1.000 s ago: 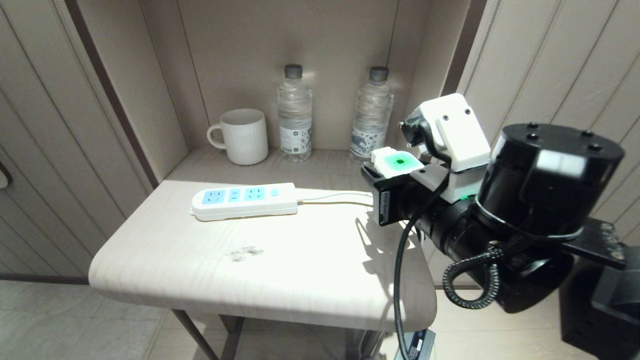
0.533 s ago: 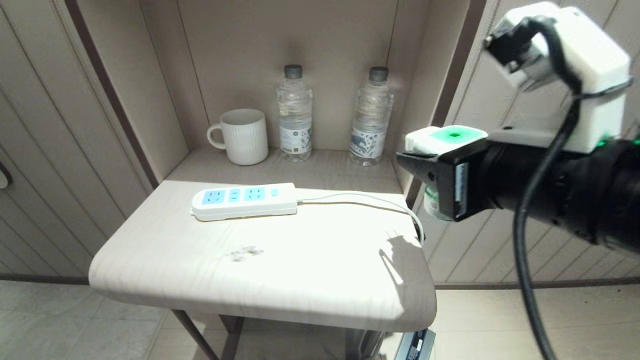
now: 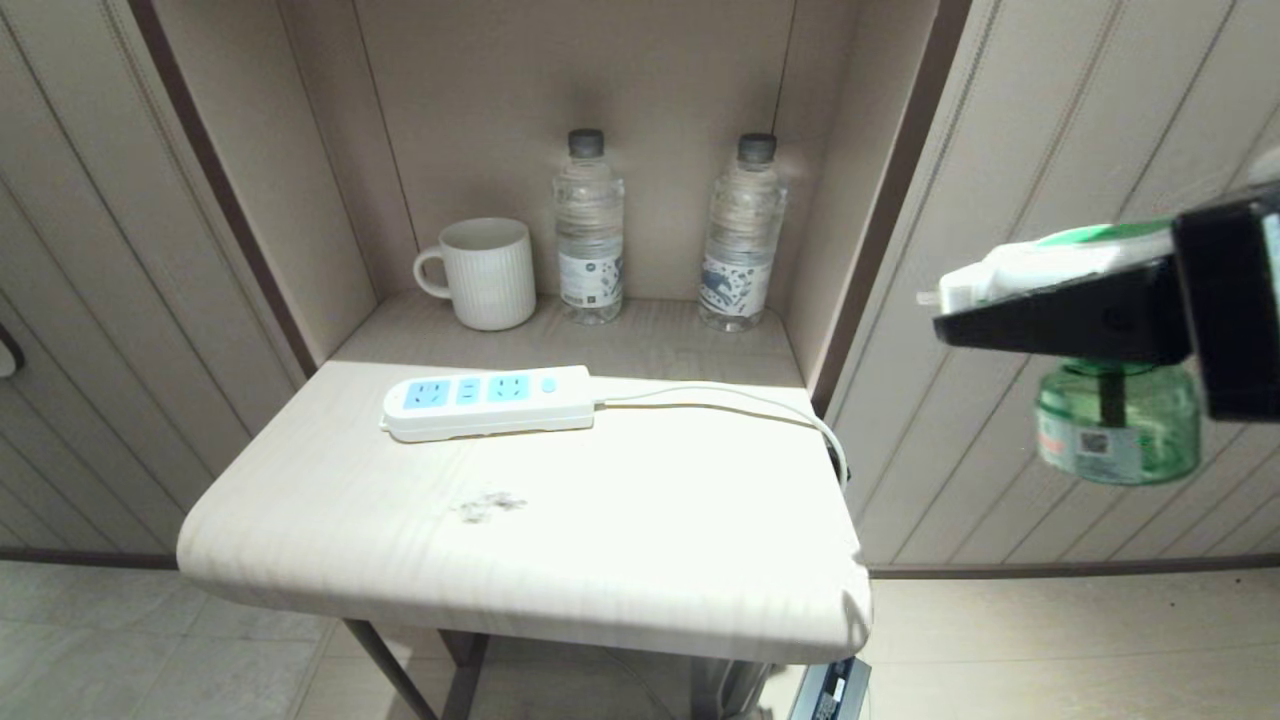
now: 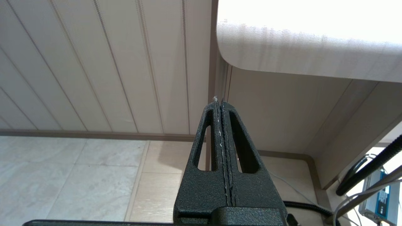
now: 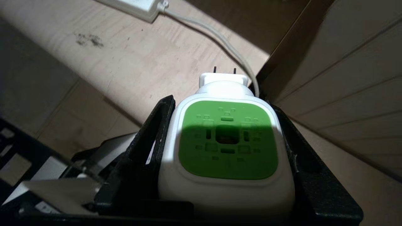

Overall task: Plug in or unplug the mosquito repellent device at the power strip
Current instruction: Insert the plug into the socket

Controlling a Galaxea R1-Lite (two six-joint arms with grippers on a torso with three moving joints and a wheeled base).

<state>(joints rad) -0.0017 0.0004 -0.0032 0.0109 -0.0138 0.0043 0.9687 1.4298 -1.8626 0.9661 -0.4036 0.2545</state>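
Now the right gripper reaches in level from the right, clear of the counter, clamped on the mosquito repellent device, green bottle hanging below; the power strip lies on the counter, sockets empty. Left gripper is parked low beside the counter, fingers pressed together.

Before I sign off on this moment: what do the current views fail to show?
- Right gripper: head view's right edge cuts off its body and arm.
- Mosquito repellent device: in the right wrist view its head hides the green bottle.
- Power strip: the wrist view's top edge leaves only one end; the table edge hides where its cord goes.
- Water bottles: label print too small.
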